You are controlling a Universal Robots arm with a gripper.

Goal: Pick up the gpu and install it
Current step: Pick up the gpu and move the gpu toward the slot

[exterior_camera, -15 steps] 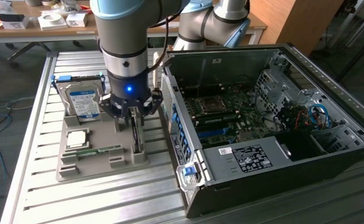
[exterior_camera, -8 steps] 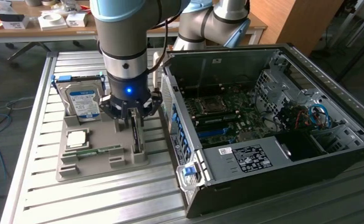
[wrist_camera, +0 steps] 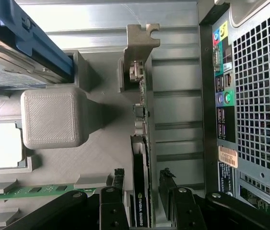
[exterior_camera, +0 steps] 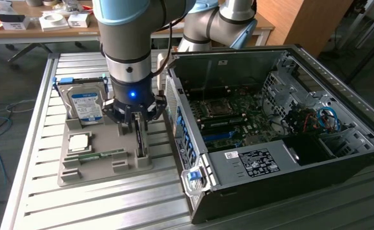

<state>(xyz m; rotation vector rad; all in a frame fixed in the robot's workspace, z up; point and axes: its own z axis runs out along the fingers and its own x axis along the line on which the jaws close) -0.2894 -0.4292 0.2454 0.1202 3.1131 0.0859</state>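
Observation:
The gpu [exterior_camera: 139, 143] is a thin dark card standing on edge in a slot of the grey holder tray [exterior_camera: 104, 172]. Seen from the wrist, the gpu [wrist_camera: 141, 143] runs lengthwise away from the camera, ending in its metal bracket [wrist_camera: 139, 38]. My gripper [exterior_camera: 137, 120] hangs straight over the card's near end. The gripper [wrist_camera: 142, 179] is open, with one black finger [wrist_camera: 118, 184] on each side of the card and a small gap showing on both sides. Nothing is held.
The tray also carries a silver hard drive with a blue label [exterior_camera: 87, 103], a processor chip [exterior_camera: 79, 142] and a green memory stick [exterior_camera: 100, 155]. An open computer case [exterior_camera: 270, 134] lies just to the exterior view's right of the tray, on a slatted metal table [exterior_camera: 110, 211].

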